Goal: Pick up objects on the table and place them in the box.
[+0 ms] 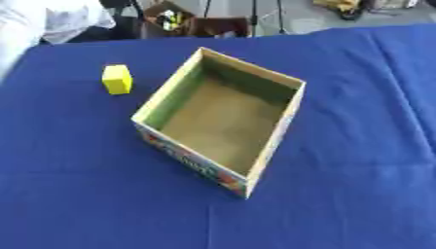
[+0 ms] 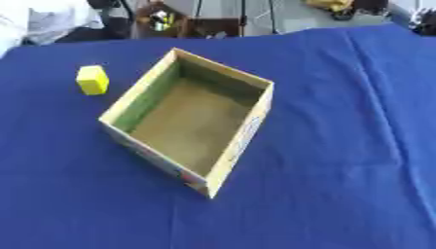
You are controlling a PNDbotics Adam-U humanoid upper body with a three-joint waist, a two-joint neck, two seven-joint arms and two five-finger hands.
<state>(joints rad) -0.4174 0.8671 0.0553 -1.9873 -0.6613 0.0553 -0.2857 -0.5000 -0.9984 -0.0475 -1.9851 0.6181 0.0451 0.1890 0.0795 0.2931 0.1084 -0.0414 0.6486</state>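
Desk: covered by a deep blue cloth [image 1: 357,146] that fills nearly the whole view, with faint fold lines running across it.
Room: beyond the desk's far edge lies a pale floor with a brown carton [image 1: 217,25] holding small items, dark stand legs, and a white sleeve at the upper left corner.
Box: an open cardboard box [image 1: 289,121] sits near the middle of the desk, turned at an angle so one corner points toward the viewer; brown floor and green walls inside, colourful print on its outer near wall, nothing visible in it.
Block: a small yellow block [image 1: 118,79] stands on the cloth to the left of the box, near it but apart.
Robot hand: neither robot hand appears in either view, so their state cannot be told.
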